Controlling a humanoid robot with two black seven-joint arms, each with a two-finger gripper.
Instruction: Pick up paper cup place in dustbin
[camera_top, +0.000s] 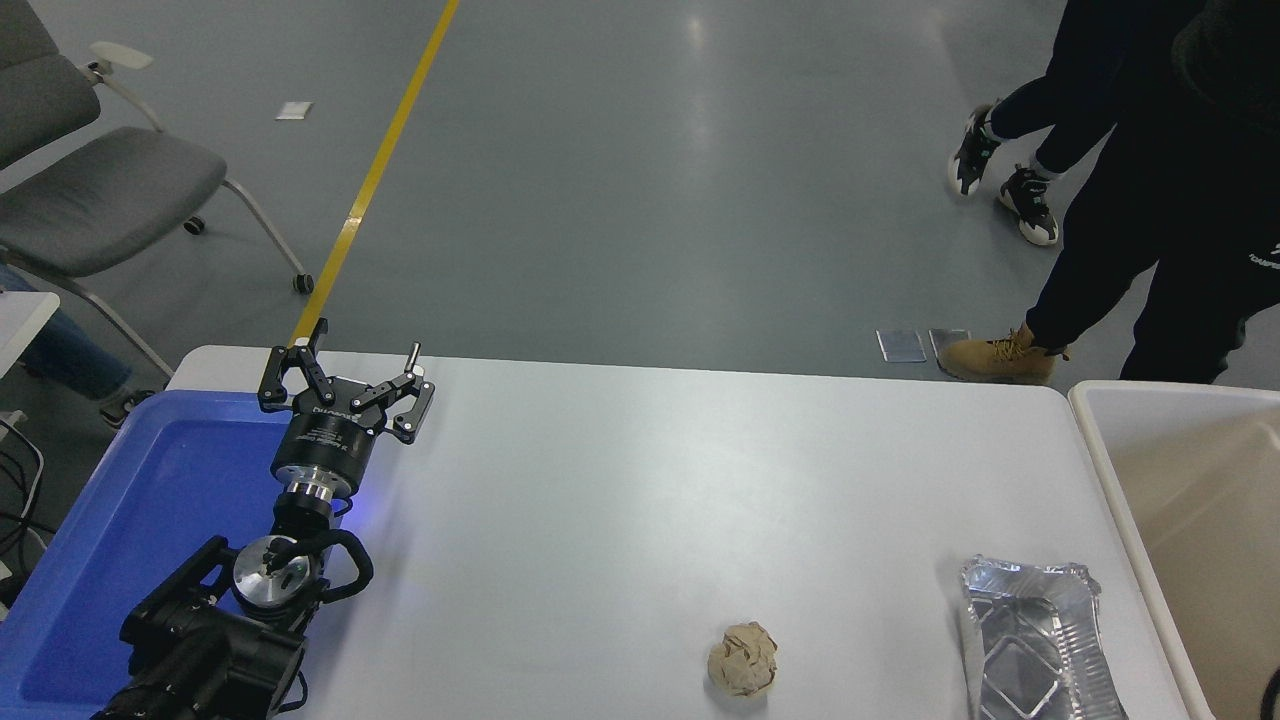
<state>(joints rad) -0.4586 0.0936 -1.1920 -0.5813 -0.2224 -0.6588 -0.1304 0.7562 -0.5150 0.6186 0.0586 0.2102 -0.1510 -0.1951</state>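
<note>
Left gripper: the black two-fingered left gripper (348, 372) is sitting parked at the table's far-left corner, beside the blue plastic tray (120, 540), its fingers spread apart and holding nothing.
Right gripper: only a dark sliver is showing at the bottom right corner, too little to tell what it is or how any fingers are standing.
Paper cup: no small white paper cup is showing anywhere on the white table (640, 480), nor in the visible part of the bin.
Dustbin: the large beige plastic dustbin (1105, 470) with its thick off-white rim is standing at the table's right edge, well apart from the left gripper.
Other items: a crumpled brown paper ball (742, 659) and a crinkled foil tray (1035, 640) are lying near the front right.
Key relation: the bin is lying on the right arm's side, so by my judgement that arm is the nearer one; the direction to the cup cannot be told.
</note>
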